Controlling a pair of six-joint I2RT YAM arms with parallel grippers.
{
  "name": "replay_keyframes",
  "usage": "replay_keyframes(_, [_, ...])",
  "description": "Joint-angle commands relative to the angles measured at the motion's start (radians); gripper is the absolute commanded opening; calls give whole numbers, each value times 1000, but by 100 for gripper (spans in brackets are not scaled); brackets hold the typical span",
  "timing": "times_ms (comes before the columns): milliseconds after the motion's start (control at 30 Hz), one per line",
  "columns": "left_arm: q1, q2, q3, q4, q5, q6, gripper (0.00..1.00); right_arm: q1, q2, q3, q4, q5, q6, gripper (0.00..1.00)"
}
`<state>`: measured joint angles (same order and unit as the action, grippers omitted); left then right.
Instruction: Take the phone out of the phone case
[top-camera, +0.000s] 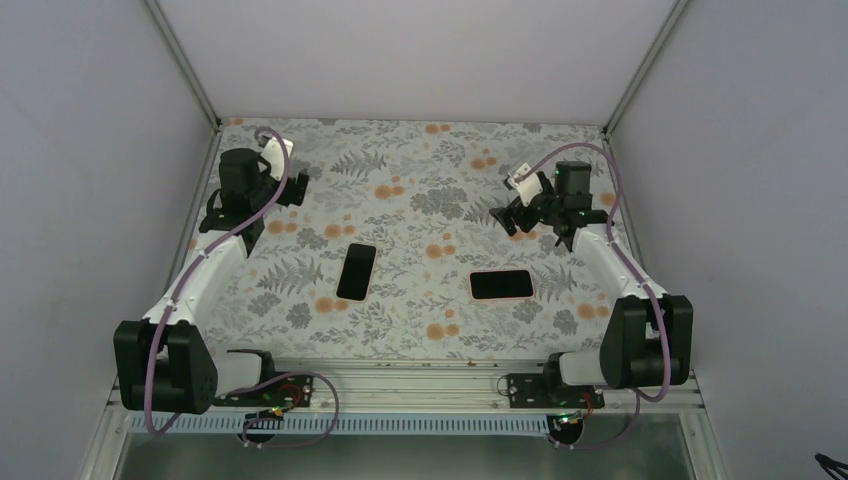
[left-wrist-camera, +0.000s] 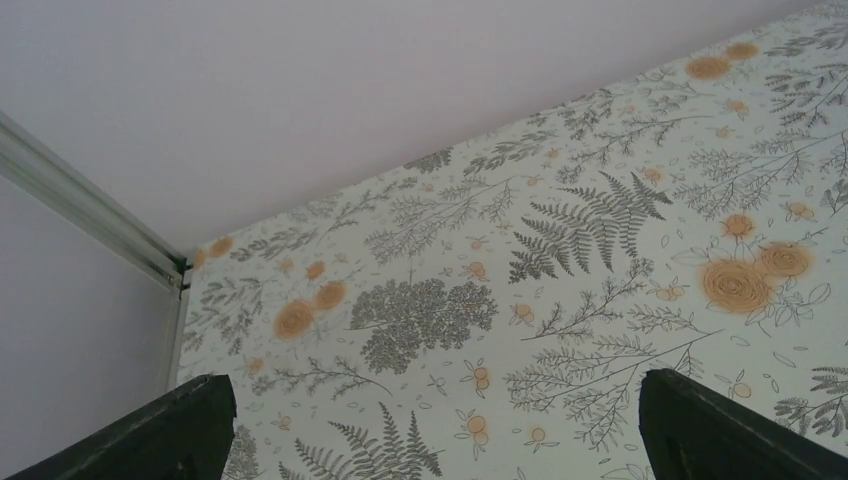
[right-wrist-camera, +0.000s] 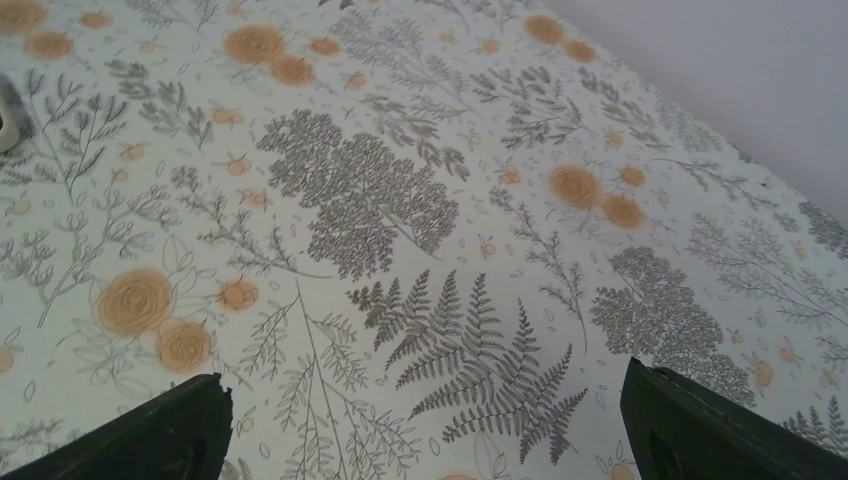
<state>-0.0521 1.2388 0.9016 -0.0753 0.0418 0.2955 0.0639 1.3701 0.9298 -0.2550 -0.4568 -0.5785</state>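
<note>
A bare black phone (top-camera: 356, 271) lies flat on the floral table, left of centre. A second dark slab with a pale pink rim, the phone case (top-camera: 502, 285), lies flat right of centre, about one and a half phone lengths from the phone. I cannot tell what fills the case. My left gripper (top-camera: 296, 190) hovers at the far left, open and empty, well behind the phone. My right gripper (top-camera: 506, 217) hovers at the far right, open and empty, behind the case. The left wrist view (left-wrist-camera: 430, 388) and the right wrist view (right-wrist-camera: 425, 380) show only patterned cloth between the spread fingers.
The floral cloth (top-camera: 420, 330) covers the whole table. Grey walls close in the back and both sides, with a metal corner post (left-wrist-camera: 80, 205) at the far left. A metal rail (top-camera: 400, 375) runs along the near edge between the arm bases.
</note>
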Motion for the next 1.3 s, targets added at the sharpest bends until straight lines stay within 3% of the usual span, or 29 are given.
replay_keyframes(0, [5,10,53,-46,23,24,100,1,-6,30,-66,-45,-86,100])
replay_keyframes(267, [6,-6,60,-61,41,63,100,27,-13,30,-86,3,-124,100])
replay_keyframes(433, [6,-2,42,-64,19,144,100,141,-15,8,-104,97,-154,100])
replay_keyframes(600, [6,-10,25,-65,-6,190,100,232,-19,6,-252,100,-260,100])
replay_keyframes(833, [5,27,63,-119,34,213,100,234,-34,-94,-418,260,-537,100])
replay_keyframes(1067, [-54,38,85,-155,18,164,100,224,-105,-163,-477,274,-681,100])
replay_keyframes(1267, [-124,49,95,-176,-34,158,100,223,-38,-164,-508,322,-710,100])
